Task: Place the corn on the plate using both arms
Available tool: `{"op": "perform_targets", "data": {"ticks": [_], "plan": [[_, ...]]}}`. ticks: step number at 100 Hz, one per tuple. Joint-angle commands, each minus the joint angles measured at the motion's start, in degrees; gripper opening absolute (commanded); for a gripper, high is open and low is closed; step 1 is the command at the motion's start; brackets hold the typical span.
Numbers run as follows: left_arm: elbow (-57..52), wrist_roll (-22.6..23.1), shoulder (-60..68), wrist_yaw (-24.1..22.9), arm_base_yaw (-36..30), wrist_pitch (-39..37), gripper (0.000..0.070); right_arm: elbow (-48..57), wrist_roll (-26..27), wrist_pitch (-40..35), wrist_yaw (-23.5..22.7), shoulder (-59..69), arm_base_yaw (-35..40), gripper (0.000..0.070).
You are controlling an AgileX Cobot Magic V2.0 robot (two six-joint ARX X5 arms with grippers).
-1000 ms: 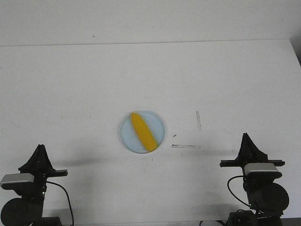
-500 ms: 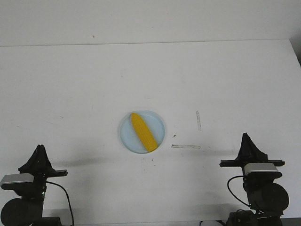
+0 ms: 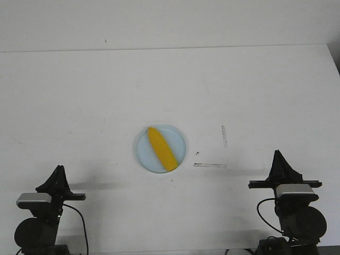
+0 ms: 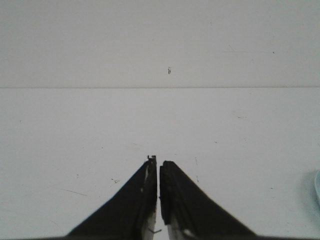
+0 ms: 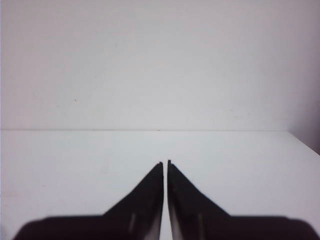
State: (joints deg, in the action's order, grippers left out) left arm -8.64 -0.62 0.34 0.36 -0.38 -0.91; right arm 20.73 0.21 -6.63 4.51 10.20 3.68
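The plate (image 4: 318, 186) is cut off at the left wrist frame's right edge; both arms' bases run off the front frame's bottom.

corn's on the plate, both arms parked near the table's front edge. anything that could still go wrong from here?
Little, but two things:
1. The corn lies diagonally, and its near tip sits right at the rim of the plate. A smooth cob could roll off if the table is bumped.
2. The left gripper and right gripper look shut and empty. A forward sweep by either arm might nudge the plate.
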Motion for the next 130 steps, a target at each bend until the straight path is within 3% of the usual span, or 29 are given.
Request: {"op": "perform_targets", "data": {"ticks": [1, 34, 130], "plan": [[0.9, -0.1, -0.2, 0.2, 0.0, -2.8, 0.0001, 0.1, -0.1, 0.6, 0.0, -0.1, 0.0, 0.0015], [7.9, -0.1, -0.2, 0.2, 0.0, -12.5, 0.0001, 0.1, -0.1, 0.6, 0.0, -0.1, 0.0, 0.0015], [7.9, -0.2, -0.2, 0.1, 0.0, -12.1, 0.0001, 0.1, -0.1, 0.6, 0.0, -0.1, 0.0, 0.0015]]}}
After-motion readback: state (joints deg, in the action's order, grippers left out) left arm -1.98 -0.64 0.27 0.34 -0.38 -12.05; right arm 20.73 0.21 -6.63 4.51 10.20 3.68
